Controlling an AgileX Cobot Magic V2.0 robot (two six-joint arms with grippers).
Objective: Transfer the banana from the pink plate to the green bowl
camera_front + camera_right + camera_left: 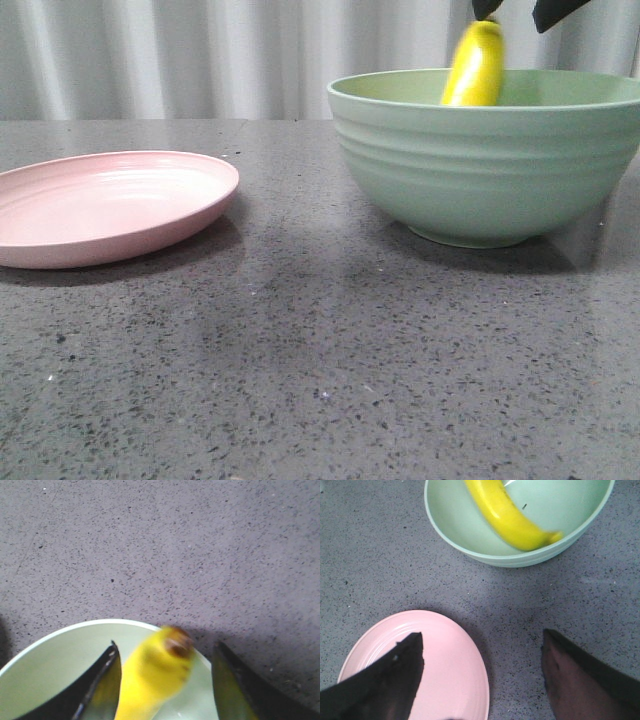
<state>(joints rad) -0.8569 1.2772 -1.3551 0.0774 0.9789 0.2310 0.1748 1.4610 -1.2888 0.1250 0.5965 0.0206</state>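
Observation:
The yellow banana [476, 66] stands blurred and nearly upright inside the green bowl [485, 170], its dark tip uppermost. My right gripper [515, 12] is just above it, at the top edge of the front view. In the right wrist view the banana [155, 680] lies between the spread jaws of my right gripper [166, 643], with a clear gap to one finger. The left wrist view shows the banana [507, 517] lying slanted across the bowl [450, 525]. My left gripper [481, 633] is open and empty, high above the edge of the bare pink plate [450, 680].
The pink plate [110, 205] sits at the left of the dark speckled table [320, 370], and the bowl at the right. A pale curtain [200, 55] hangs behind the table.

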